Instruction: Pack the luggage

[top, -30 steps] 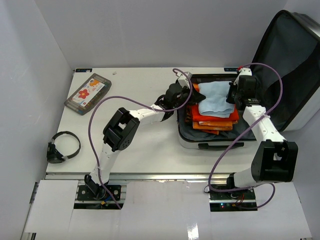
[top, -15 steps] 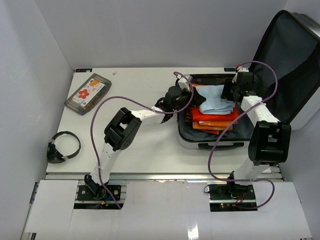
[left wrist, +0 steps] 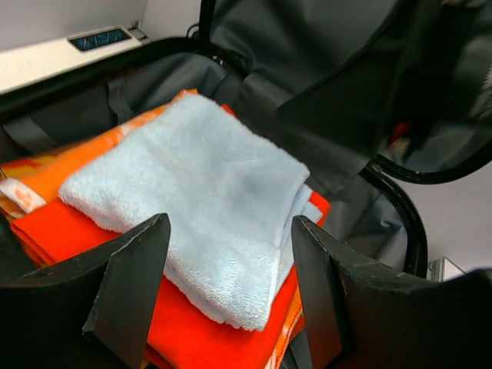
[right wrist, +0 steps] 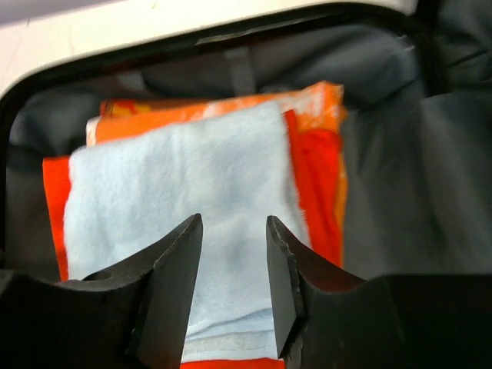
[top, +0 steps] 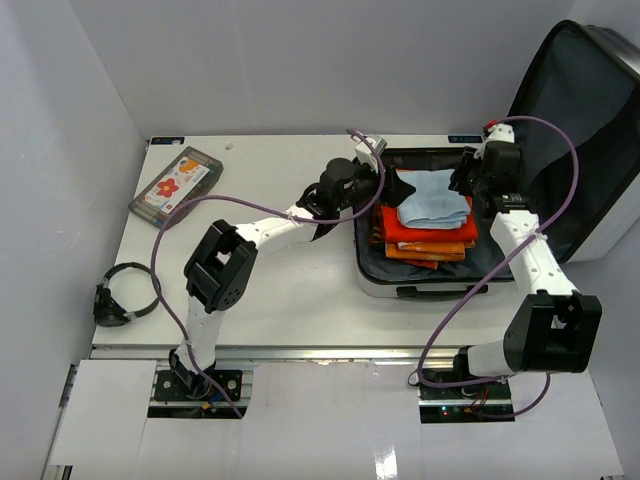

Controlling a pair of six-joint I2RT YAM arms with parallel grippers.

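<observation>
The luggage (top: 420, 291) lies open at the table's right, its lid (top: 585, 120) standing up at its right. Inside, a light blue towel (top: 433, 200) rests folded on a stack of orange and red clothes (top: 425, 240). My left gripper (top: 376, 182) hovers at the case's left rim. In the left wrist view the left gripper (left wrist: 229, 231) is wide open, with the towel (left wrist: 192, 177) lying below it. My right gripper (top: 468, 182) is at the towel's right side. The right wrist view shows the right gripper (right wrist: 233, 223) narrowly open above the towel (right wrist: 177, 184), holding nothing.
A flat grey case with a red flower (top: 176, 187) lies at the table's back left. A black headband-like ring (top: 125, 295) sits at the left edge. White walls close in the left and back. The grey lining (right wrist: 400, 154) surrounds the stack.
</observation>
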